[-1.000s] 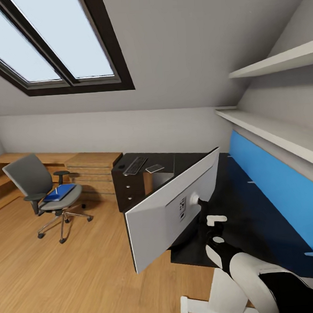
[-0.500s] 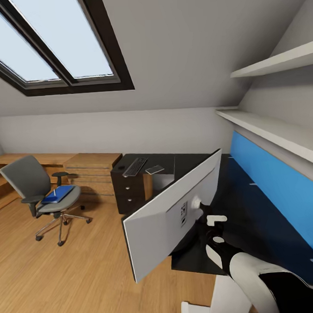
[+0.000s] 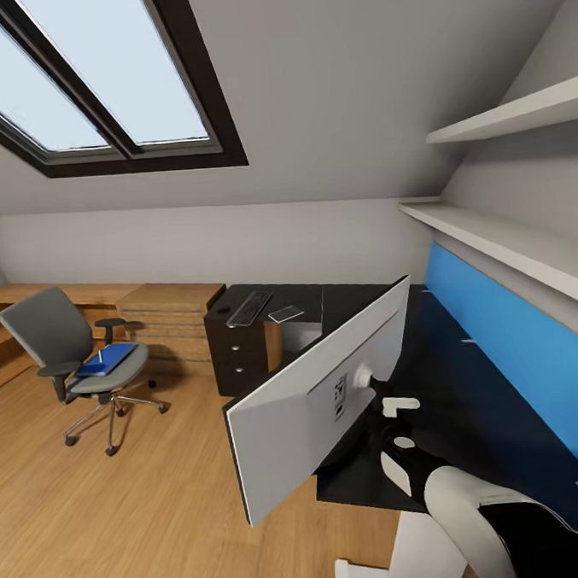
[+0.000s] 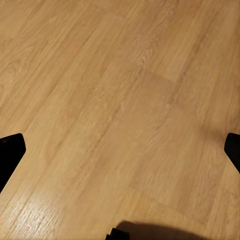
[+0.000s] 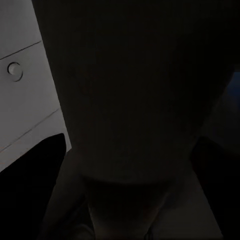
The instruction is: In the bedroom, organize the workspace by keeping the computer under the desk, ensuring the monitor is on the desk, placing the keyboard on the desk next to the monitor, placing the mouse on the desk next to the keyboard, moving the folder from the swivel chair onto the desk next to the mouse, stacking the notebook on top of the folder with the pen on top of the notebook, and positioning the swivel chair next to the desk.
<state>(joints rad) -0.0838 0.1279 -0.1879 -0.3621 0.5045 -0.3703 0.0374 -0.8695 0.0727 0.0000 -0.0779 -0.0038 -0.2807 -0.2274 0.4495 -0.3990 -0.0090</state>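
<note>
Monitor (image 3: 309, 403) sits at the centre of the head frame, tilted, white back facing the camera, lower corner hanging past the near edge of the desk (image 3: 467, 398). Right gripper (image 3: 390, 402) is behind the screen at the black stand arm, lower centre-right; it looks clamped on the stand, but the contact is mostly hidden so cannot tell for sure. Right wrist frame is nearly all dark, with the white monitor back (image 5: 20, 90) at its upper left and a broad dark shape close to the lens; fingers not readable.

Left gripper (image 4: 120, 150): two black fingertips (image 4: 10, 152) at the far left and right edges of the wrist frame, spread wide, holding nothing, wood floor (image 4: 120, 100) between them.

Desk is a glossy black top running from lower right to centre, drawers with silver knobs (image 3: 237, 348) at its far end. Keyboard (image 3: 249, 307) lies on the far end, centre frame, a small flat pale grey device (image 3: 285, 313) just beside it. Computer (image 3: 298, 333) shows as a pale grey box under the far part of the top.

Swivel chair (image 3: 75, 362) stands at left of frame on the floor, well apart from the desk, blue folder (image 3: 108, 359) on its seat. Wooden chest of drawers (image 3: 173, 317) is between chair and desk. Blue wall panel (image 3: 515, 344) at right, shelves (image 3: 509, 246) above it, skylight (image 3: 88, 79) upper left.
</note>
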